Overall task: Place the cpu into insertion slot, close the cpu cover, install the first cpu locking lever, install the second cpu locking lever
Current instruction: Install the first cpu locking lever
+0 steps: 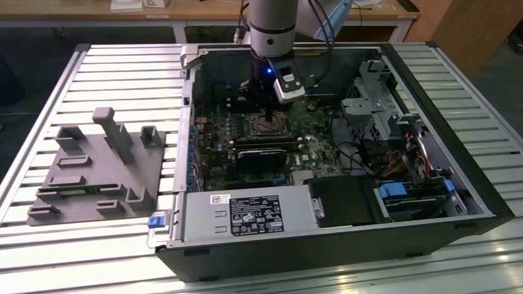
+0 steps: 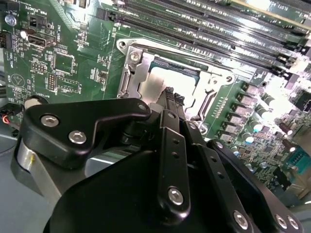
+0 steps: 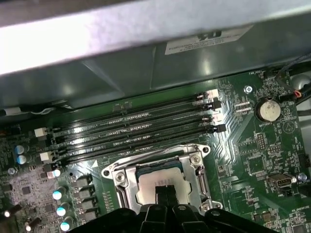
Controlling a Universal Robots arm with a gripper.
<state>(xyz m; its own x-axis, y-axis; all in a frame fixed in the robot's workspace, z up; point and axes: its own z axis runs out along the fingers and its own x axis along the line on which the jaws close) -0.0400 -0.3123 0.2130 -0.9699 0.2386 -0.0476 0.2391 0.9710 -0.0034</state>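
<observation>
Hovering low, the gripper (image 3: 165, 193), fingertips nearly together and empty, touches the cpu (image 3: 158, 182); cpu cover (image 3: 197, 170) frames it, memory slots (image 3: 136, 128) just beside.

Silvery cpu (image 3: 154, 182) seated in insertion slot (image 3: 127, 171)

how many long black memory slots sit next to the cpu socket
4, in the first wrist view: parallel black slots stacked side by side between the insertion slot and the case wall, at and. The tool hides none.
</observation>
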